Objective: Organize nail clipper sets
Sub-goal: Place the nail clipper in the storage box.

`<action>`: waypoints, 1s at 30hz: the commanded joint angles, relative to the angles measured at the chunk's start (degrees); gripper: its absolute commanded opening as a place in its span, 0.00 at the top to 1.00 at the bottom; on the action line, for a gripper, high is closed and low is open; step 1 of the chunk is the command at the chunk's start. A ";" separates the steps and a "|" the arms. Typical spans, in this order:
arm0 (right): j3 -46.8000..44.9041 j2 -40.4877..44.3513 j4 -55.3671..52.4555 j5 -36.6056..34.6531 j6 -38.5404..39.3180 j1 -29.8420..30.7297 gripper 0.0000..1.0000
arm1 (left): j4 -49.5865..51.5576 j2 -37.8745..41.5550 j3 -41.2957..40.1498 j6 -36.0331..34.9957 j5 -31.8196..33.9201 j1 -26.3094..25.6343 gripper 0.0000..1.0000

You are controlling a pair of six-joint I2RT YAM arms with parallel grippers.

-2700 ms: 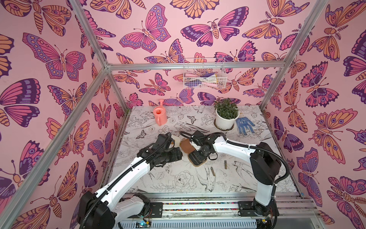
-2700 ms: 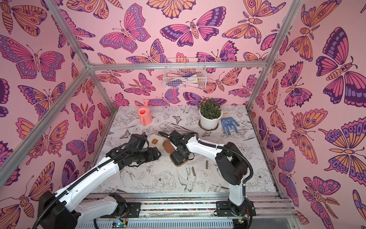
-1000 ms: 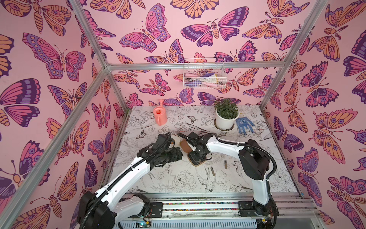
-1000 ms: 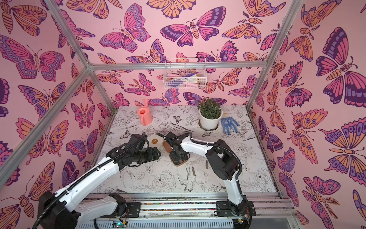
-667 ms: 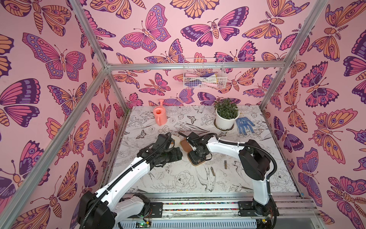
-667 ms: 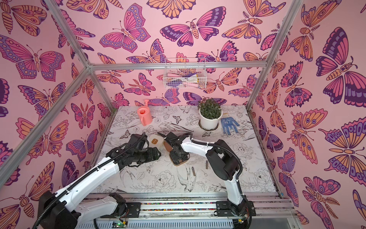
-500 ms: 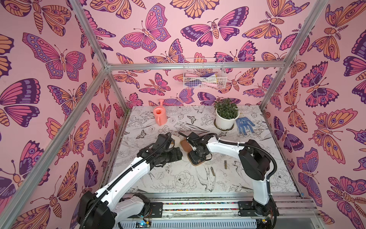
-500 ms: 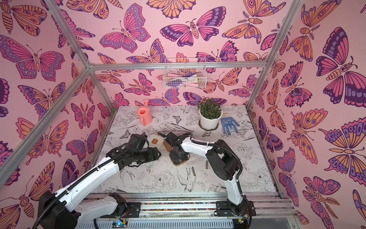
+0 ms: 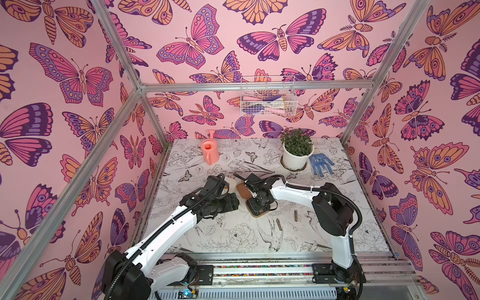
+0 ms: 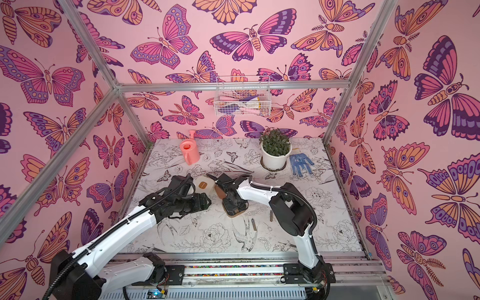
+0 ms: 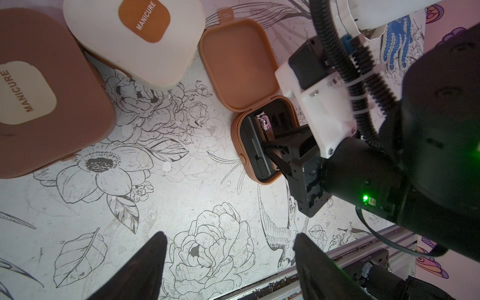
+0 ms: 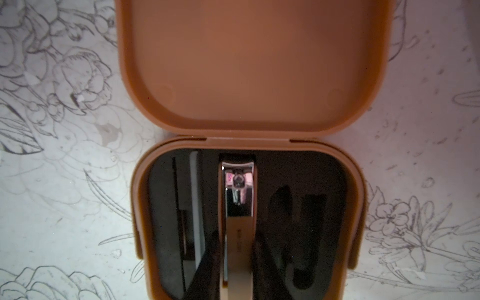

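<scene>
My right gripper (image 12: 237, 246) pinched clipper (image 12: 238, 205) by long sides, inside open case (image 12: 249, 78). Judged rigid, light, slick: hold mid-body. My left gripper (image 11: 230, 241) stood wide, empty.

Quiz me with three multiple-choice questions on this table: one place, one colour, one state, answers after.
1. Where is the blue dotted glove? A) hanging overhead B) at the front edge C) beside the white plant pot
2. The label patch on the cream rounded-square case is: A) green B) brown C) blue
3. The right gripper is: A) shut on the slim metal nail clipper in the open tan-brown case B) open in mid-air C) holding a lid
Answers: C, they sit side by side; B, a brown patch reading MANICURE; A, its fingers pinch the clipper.
</scene>
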State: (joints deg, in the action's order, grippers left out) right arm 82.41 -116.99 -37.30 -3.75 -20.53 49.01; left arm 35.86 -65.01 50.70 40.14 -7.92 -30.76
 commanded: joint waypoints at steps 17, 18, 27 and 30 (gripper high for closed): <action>-6.43 -11.33 6.85 -3.57 -1.99 0.38 1.00 | 0.30 -0.11 -0.78 0.33 0.45 0.18 0.21; -6.06 -11.29 6.10 -3.64 -1.80 0.34 1.00 | 0.29 -0.03 -0.78 0.31 0.32 0.18 0.21; -3.55 -5.97 0.74 -5.99 -0.15 0.20 0.76 | 0.28 0.68 -0.56 0.26 -0.07 0.18 0.21; -2.04 -3.82 -0.89 -6.18 0.55 0.20 0.68 | 0.35 0.81 -0.51 0.21 -0.20 0.18 0.21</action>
State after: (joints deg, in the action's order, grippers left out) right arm 82.35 -118.13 -26.46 -8.05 -21.71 49.28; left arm 35.86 -65.04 50.68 40.14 -7.94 -30.76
